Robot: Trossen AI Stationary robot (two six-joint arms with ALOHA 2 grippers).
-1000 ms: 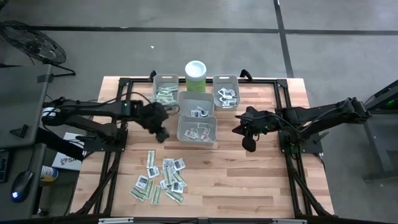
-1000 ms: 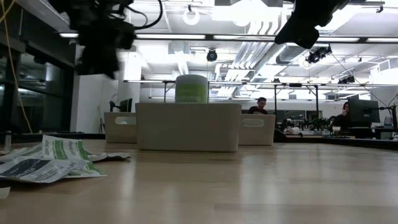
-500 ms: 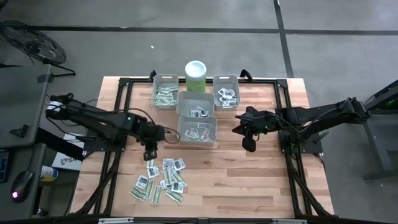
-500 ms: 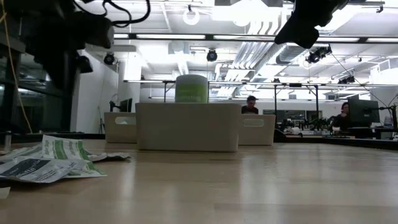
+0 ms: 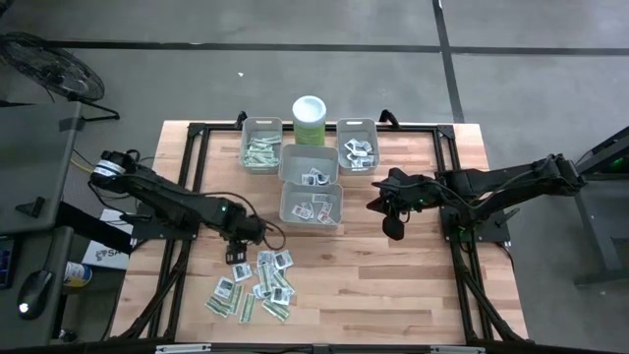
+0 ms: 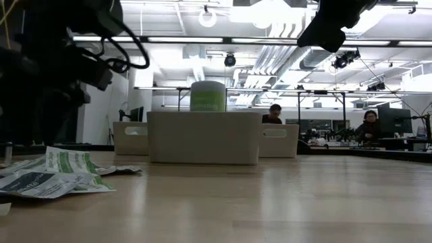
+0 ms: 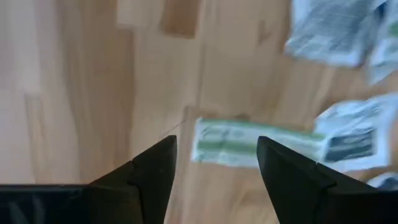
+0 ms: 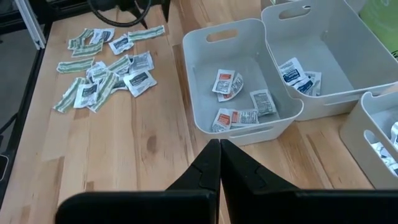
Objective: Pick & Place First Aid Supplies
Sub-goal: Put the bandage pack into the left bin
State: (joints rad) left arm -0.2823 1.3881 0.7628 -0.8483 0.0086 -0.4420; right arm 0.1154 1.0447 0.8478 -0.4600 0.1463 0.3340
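My left tool (image 5: 236, 253) is spread just over a green strip packet (image 7: 249, 144) at the pile's (image 5: 254, 283) upper edge, lower left of the surface (image 5: 393, 275), ready to pinch; right tool (image 5: 393, 230) waits pressed together, centre right

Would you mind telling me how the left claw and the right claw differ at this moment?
The left claw is open; the right claw is shut. The left claw hangs over the near pile of packets, a green strip packet between its fingers; the right claw hangs beside the bins, over bare table. Neither holds anything.
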